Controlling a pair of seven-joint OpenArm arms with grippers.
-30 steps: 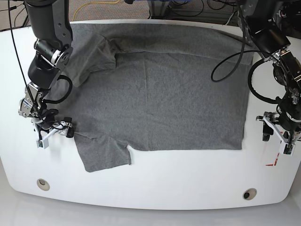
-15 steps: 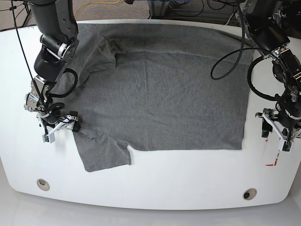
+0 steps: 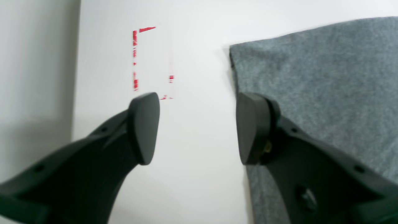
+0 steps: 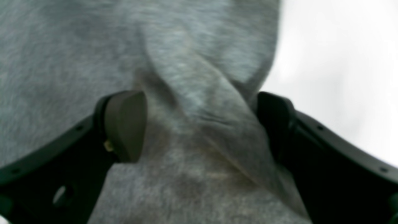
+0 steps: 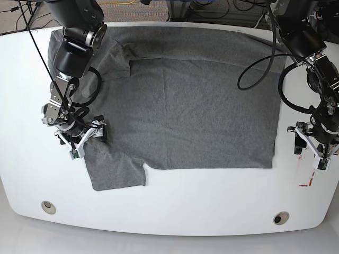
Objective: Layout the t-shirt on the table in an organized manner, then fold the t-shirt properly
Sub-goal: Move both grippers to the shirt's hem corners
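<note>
**Inspector:** Position of the garment?

**Assistant:** The t-shirt point(image 5: 185, 100) lies spread flat on the table point(image 5: 175, 206), body across the middle and up to the far edge. One sleeve point(image 5: 117, 170) sticks out from the shirt toward the table's near edge. The other sleeve point(image 5: 108, 53) is folded in over the body at the far side.

**Inspector:** Right gripper?

**Assistant:** The right gripper point(image 4: 199, 124) stands at the shirt's edge, just above the near sleeve. Jaws wide apart, set astride a raised ridge of grey cloth point(image 4: 205, 102). The fingers point(image 4: 124, 124) sit either side of the ridge and have not pinched it. Nothing is held.

**Inspector:** Left gripper?

**Assistant:** The left gripper point(image 3: 197, 127) hangs just beside the shirt's opposite side edge, over bare table. Jaws apart and empty. In the wrist view one finger point(image 3: 255, 124) overlaps the hem line; it is well above the cloth, not touching it. The red-and-white tape mark point(image 3: 149, 62) lies on the table just beyond the other finger, away from the shirt.
</note>
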